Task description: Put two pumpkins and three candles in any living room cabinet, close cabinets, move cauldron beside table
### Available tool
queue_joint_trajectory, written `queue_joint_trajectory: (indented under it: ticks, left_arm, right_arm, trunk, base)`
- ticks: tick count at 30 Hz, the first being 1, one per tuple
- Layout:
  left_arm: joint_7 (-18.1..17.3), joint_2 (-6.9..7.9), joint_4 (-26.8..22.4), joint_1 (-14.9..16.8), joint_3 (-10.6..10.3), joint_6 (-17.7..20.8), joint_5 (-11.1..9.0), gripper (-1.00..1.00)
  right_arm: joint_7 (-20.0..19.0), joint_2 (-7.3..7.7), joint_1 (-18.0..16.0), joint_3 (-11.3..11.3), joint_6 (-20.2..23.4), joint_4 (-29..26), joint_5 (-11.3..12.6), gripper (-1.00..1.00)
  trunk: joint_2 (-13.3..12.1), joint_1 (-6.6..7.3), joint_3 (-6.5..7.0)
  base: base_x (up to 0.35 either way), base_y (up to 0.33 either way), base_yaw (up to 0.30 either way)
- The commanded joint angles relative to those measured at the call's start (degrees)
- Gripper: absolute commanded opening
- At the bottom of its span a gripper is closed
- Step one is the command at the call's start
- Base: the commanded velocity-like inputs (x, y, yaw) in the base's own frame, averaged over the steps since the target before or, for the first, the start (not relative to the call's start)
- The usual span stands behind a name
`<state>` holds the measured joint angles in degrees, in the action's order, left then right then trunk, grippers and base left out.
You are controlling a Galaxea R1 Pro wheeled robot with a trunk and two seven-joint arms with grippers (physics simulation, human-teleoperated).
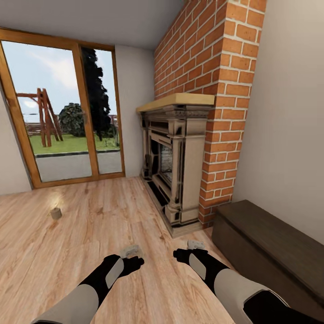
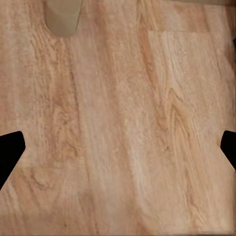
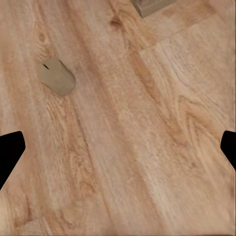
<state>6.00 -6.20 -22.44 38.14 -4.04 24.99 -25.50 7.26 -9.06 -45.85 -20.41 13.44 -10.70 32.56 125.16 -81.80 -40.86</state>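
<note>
**Inspector:** One room, taken from the biggest item down. A red brick chimney [image 1: 204,90] runs up to the ceiling, and a stone-coloured fireplace [image 1: 173,166] with a pale wooden mantel stands against it.

**Clerk:** And on the far wall?

**Inspector:** A wood-framed glass door [image 1: 63,112], with lawn, trees and a wooden swing frame seen through the panes. A plank floor [image 1: 90,234] covers the whole room.

**Clerk:** Location of the cabinet?

**Inspector:** The long, low, dark brown cabinet [image 1: 265,252] sits against the right-hand wall, just beside the foot of the chimney. The fronts that face the camera look flush and closed.

**Clerk:** The arms?

**Inspector:** Both reach forward and low over the floor. The left end effector [image 1: 131,251] hangs ahead of its black wrist. In the left wrist view its two dark fingertips [image 2: 10,152] sit at opposite edges of the picture, spread wide, with bare boards between them. The right end effector [image 1: 196,245] is near the fireplace base; its fingertips [image 3: 10,152] are likewise spread wide, with nothing gripped.

**Clerk:** Any small items?

**Inspector:** One candle [image 1: 56,213], a stubby tan cylinder, stands on the floor to the left, well apart from the cabinet and from both arms. The right wrist view shows a different small tan object on the floor, and a tan shape of the same colour sits at the edge of the left wrist view [image 2: 62,17].
</note>
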Motion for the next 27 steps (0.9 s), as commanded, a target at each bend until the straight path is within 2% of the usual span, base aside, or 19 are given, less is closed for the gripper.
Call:
queue_joint_trajectory:
  ticks: [1, 27]
  left_arm:
    - [0.5, 0.02, -0.2, 0.0, -0.4, 0.2, -0.6, 1.0]
    - [0.5, 0.05, -0.2, 0.0, -0.4, 0.2, -0.7, 1.0]
  right_arm:
    - [0.4, 0.01, 0.0, -0.5, 0.3, -0.1, 0.5, 1.0]
    - [0.1, 0.01, 0.0, -0.4, 0.3, -0.2, 0.5, 1.0]
  trunk:
    - [0.0, 0.01, -0.02]
    - [0.0, 0.01, 1.17]
  base:
    - [0.0, 0.0, -0.271]
    - [0.0, 0.001, -0.27]
